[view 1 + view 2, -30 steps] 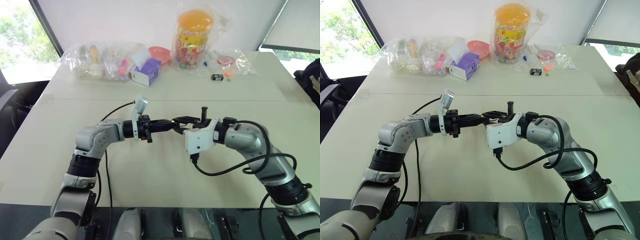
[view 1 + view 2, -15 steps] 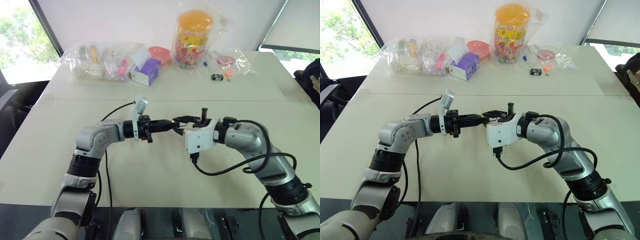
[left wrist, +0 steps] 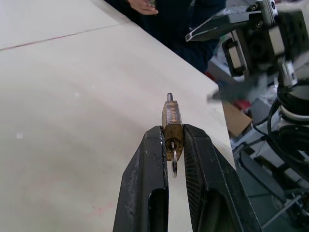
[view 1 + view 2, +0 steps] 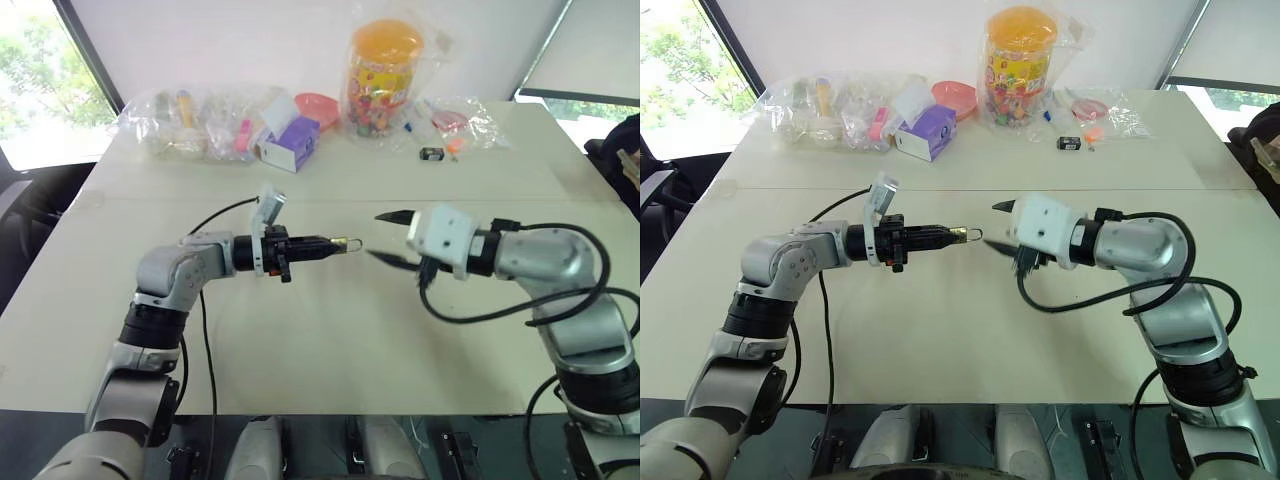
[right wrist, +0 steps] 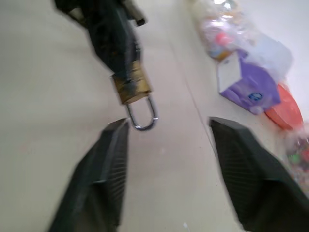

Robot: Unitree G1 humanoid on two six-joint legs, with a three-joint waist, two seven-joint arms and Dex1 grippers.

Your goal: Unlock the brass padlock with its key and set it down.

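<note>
The left gripper (image 4: 330, 245) has its fingers (image 3: 200, 164) pinched tight on the body of the brass padlock (image 5: 131, 88), holding it in the air above the pale surface (image 4: 330, 340), near the middle of it. The shackle loop (image 5: 141, 116) points toward 3 o'clock, at the right gripper (image 4: 392, 237). That loop looks seated at both ends, so I judge the lock is not yet open.

In the left wrist view a small silvery ring (image 3: 174, 166) hangs at the keyhole end between the fingers; it may belong to the key, though no blade can be made out.

The right gripper hovers just apart from the shackle, its fingers spread wide around nothing.

The step in hand looks like the unlocking itself. Next, the right fingers would likely need to close on the shackle end of the lock, while the left keeps the lock steady. Setting down comes after.
</note>
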